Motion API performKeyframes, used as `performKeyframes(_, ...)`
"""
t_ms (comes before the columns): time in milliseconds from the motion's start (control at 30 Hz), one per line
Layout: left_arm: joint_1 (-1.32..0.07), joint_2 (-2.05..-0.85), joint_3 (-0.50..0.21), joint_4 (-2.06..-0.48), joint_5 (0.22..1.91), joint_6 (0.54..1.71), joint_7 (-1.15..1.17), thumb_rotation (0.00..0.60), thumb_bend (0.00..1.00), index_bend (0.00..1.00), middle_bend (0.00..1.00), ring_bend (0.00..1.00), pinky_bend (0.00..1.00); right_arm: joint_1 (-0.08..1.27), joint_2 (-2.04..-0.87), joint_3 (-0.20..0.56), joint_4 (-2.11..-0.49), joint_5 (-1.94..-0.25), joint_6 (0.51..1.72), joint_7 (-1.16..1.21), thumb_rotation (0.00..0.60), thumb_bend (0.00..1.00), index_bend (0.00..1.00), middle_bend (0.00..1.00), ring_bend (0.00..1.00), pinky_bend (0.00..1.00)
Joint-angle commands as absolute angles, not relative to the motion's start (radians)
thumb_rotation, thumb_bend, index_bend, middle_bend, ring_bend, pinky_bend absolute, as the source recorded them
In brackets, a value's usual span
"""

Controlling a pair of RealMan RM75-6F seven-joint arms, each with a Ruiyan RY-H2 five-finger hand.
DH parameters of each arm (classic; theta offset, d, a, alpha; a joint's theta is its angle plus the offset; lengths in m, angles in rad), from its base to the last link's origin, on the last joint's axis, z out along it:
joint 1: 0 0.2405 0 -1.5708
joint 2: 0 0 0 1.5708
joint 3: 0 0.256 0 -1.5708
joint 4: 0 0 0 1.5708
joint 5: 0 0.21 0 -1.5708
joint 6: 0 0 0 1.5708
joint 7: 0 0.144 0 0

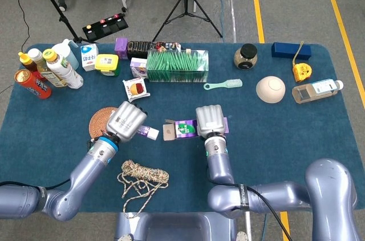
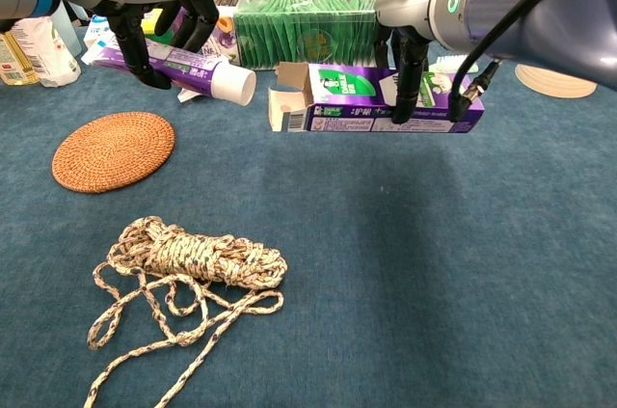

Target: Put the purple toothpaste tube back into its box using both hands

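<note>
Chest view: left hand [image 2: 159,13] grips toothpaste tube [image 2: 178,66]; right hand [image 2: 416,51] grips box [image 2: 371,99]. Cap near open flap; insertion pending.

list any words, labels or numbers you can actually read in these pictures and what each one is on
None reads for certain.
Toothpaste box in the right robot hand: printed panels and a green patch, too blurred.
Purple toothpaste tube in the left robot hand: small print, unreadable.
Red can: white characters, too small.
Bottles and small cartons at the table's back left: labels too small.
Flat bottle at right: blue label, unreadable.
</note>
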State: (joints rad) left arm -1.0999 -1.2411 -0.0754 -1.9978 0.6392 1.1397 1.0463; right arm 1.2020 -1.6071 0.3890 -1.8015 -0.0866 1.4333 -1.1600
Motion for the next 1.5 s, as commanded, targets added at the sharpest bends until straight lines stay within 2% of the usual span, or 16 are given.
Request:
performKeyframes(33,-1.104,-1.252,-0.078,-1.993,0.639,1.146,1.042,0.600,0.32,0.69,0.52,0.45,0.53,1.205,-1.608,0.396,-1.810,-0.077,1.441,-1.166,0.600,0.55,0.66,0.80,0.86,0.97)
performKeyframes(400,-1.134,-1.332,-0.089,-1.966,0.575,1.227,1.111,0.600,0.32,0.69,0.52,0.46,0.54,1.218,-1.646,0.449,-1.790,0.013,1.500,-1.182,0.600,0.55,0.66,0.80,0.86,0.97)
performKeyframes(600,-1.150,-1.359,-0.093,-1.963,0.550,1.256,1.146,0.600,0.32,0.71,0.55,0.50,0.58,1.227,-1.666,0.469,-1.774,0.028,1.532,-1.189,0.600,0.55,0.66,0.80,0.86,0.98)
performKeyframes(733,-1.160,-1.380,-0.090,-1.966,0.533,1.291,1.185,0.600,0.32,0.71,0.56,0.50,0.67,1.227,-1.672,0.479,-1.773,0.032,1.540,-1.191,0.600,0.55,0.66,0.80,0.86,0.98)
performKeyframes(1033,-1.164,-1.431,-0.109,-1.954,0.515,1.334,1.193,0.600,0.31,0.71,0.56,0.50,0.73,1.208,-1.669,0.504,-1.796,0.035,1.534,-1.170,0.600,0.55,0.66,0.80,0.87,0.98)
performKeyframes(1500,-1.186,-1.483,-0.164,-1.965,0.420,1.370,1.217,0.600,0.32,0.72,0.57,0.50,0.74,1.201,-1.682,0.521,-1.808,0.017,1.533,-1.139,0.600,0.56,0.66,0.80,0.87,0.98)
